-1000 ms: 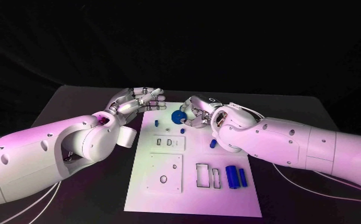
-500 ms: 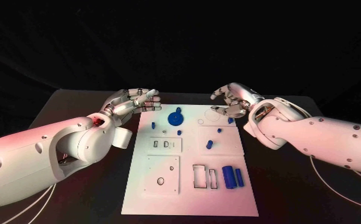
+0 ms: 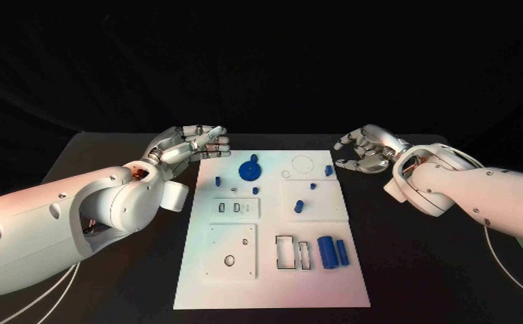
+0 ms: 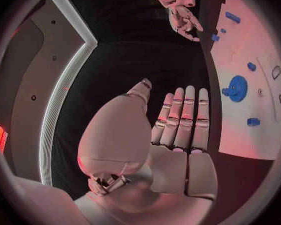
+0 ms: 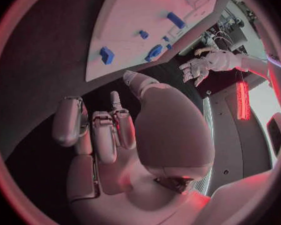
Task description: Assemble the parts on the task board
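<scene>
The white task board [image 3: 273, 282] lies in the middle of the black table. A blue gear [image 3: 249, 168] sits at its far end, also seen as the gear [image 4: 237, 88] in the left wrist view. Small blue pieces [image 3: 298, 206] are scattered around mid-board, and two blue cylinders [image 3: 332, 251] lie near the right edge. My left hand [image 3: 194, 143] hovers off the board's far left corner, its fingers [image 4: 187, 115] straight and holding nothing. My right hand [image 3: 365, 150] hangs just beyond the far right corner, fingers [image 5: 106, 130] loosely curled around nothing.
The board carries rectangular slots [image 3: 292, 254] next to the cylinders and a square plate with a round hole [image 3: 230, 260] at the near left. Bare black table [image 3: 436, 263] stretches on both sides. Thin cables [image 3: 44, 301] trail under my left arm.
My right hand has pulled back to the right, from beside the gear to off the board's far right corner. The gear stays on the board. My left hand has barely moved.
</scene>
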